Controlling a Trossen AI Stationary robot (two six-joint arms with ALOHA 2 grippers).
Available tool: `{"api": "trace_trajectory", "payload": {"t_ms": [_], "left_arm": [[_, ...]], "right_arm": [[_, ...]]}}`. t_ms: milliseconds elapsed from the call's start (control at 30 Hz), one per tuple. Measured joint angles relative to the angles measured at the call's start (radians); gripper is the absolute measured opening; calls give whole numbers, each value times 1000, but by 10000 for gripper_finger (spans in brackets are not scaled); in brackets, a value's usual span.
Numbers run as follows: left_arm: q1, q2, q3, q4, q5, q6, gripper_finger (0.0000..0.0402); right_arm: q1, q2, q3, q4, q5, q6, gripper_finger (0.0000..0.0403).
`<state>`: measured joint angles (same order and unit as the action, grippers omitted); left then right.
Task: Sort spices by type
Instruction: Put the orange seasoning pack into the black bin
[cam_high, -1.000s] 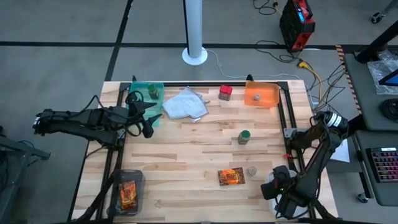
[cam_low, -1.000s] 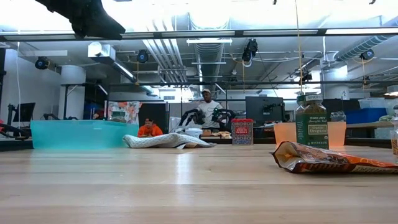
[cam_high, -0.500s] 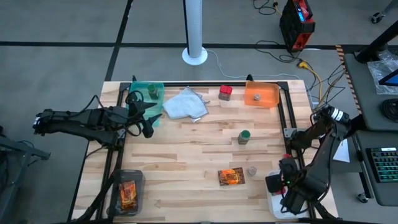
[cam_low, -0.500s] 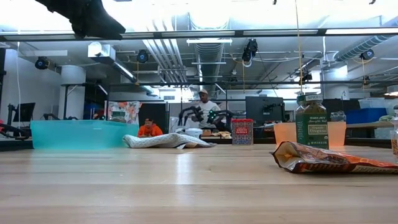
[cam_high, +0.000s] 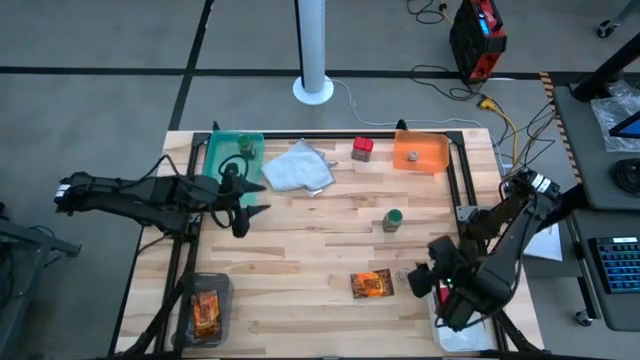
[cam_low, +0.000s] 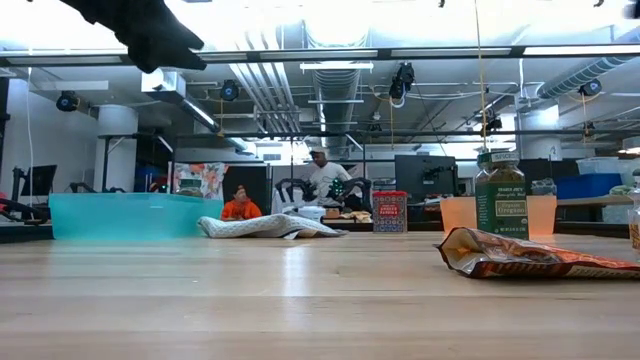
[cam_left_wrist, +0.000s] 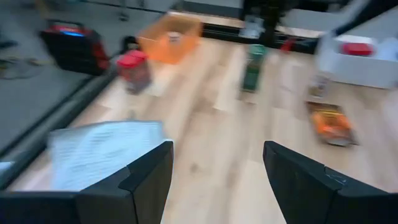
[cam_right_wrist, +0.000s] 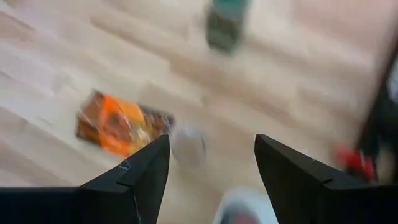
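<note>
1. Grey jar stands on table near right edge, just beside orange packet.
2. Right gripper spread, empty, close by jar.
3. Centre jaws round jar before closing; avoid packet.
4. Left gripper spread, empty, near cloth.

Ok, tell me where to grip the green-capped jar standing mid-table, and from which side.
Grip the green-capped jar across its round body just below the cap, coming straight down from above. It stands upright and alone on the wooden table, nothing touching it, so open fingers should fit either side.
</note>
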<state>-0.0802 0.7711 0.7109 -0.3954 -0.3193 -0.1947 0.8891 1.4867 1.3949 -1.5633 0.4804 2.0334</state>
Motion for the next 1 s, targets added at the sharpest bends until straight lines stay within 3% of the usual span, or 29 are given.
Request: {"api": "trace_trajectory", "payload": {"t_ms": [167,400,533,633,867,1000], "left_arm": [[-66,39,8,10,21,-55,233],[-163,103,20,82,-35,-134,233],[-206,161,29,145,-37,-180,233],[-235,217,29,214,-38,-198,233],[-294,380,30,416,-40,-215,233],[-335,474,30,538,-131,-222,233]], "right_arm": [[-30,15,-1,21,261,-209,228],[-32,44,-3,68,670,-435,220],[-32,63,-6,95,810,-498,219],[-32,74,-6,104,833,-500,219],[-17,75,-8,118,768,-501,219],[-3,75,-7,120,738,-507,219]]}}
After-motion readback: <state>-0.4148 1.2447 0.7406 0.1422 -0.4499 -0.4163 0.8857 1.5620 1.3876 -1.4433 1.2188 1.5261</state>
